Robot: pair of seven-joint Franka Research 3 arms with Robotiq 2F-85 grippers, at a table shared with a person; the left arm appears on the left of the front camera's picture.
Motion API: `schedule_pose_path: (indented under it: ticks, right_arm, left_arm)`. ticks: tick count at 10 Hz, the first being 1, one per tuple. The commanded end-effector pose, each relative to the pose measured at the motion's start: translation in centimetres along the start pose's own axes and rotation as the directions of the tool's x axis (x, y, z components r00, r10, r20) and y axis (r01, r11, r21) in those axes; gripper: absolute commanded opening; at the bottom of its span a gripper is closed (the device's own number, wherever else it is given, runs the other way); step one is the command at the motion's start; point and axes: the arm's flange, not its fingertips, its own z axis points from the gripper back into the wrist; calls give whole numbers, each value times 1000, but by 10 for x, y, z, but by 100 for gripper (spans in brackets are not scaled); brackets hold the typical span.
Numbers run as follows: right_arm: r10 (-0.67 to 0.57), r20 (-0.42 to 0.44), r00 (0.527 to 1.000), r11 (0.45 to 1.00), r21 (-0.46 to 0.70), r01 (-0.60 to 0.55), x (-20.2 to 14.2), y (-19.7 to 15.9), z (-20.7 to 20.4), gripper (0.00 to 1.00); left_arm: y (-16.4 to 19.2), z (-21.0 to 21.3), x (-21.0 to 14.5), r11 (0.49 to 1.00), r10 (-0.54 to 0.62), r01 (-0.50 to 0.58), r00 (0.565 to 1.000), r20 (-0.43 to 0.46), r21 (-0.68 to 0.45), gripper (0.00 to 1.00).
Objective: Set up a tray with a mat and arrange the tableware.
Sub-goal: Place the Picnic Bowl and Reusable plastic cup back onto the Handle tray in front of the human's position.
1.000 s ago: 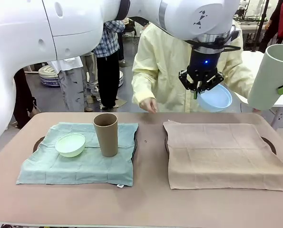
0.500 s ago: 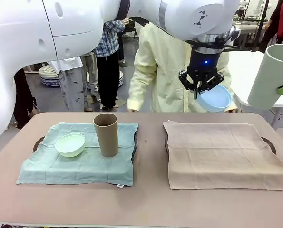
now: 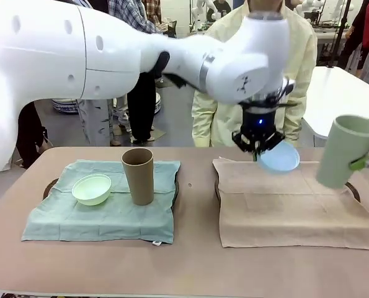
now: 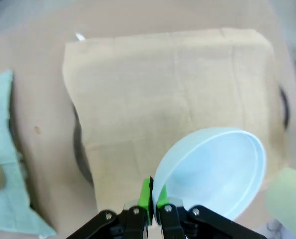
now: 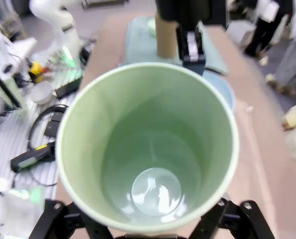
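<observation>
Left gripper (image 3: 259, 151) is clamped tight on the rim of the light blue bowl (image 3: 279, 157), held tilted well above the tan mat (image 3: 289, 205); the pinch is seen close in the wrist view (image 4: 151, 206), bowl (image 4: 215, 172) over the mat (image 4: 152, 89). The sage green cup (image 3: 346, 151) is carried tilted above the mat's right end, gripped across its wall by the right gripper (image 5: 148, 226), jaws wide around the cup (image 5: 148, 149). On the green mat (image 3: 103, 205), the mint bowl (image 3: 92, 189) and brown cup (image 3: 138, 176) stand near each other.
</observation>
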Motion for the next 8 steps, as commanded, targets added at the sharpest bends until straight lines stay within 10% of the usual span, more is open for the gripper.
schedule_pose_path:
  ticks: [1,8]
  right_arm:
    - [-30,19,999,999,21,29,-24,-7,-12,84]
    - [114,1,993,993,-9,-114,-61,-53,-46,84]
  left_arm:
    - [27,-16,-26,997,69,-72,995,-70,-40,5]
    - [55,-65,-31,988,143,-150,979,-147,-42,5]
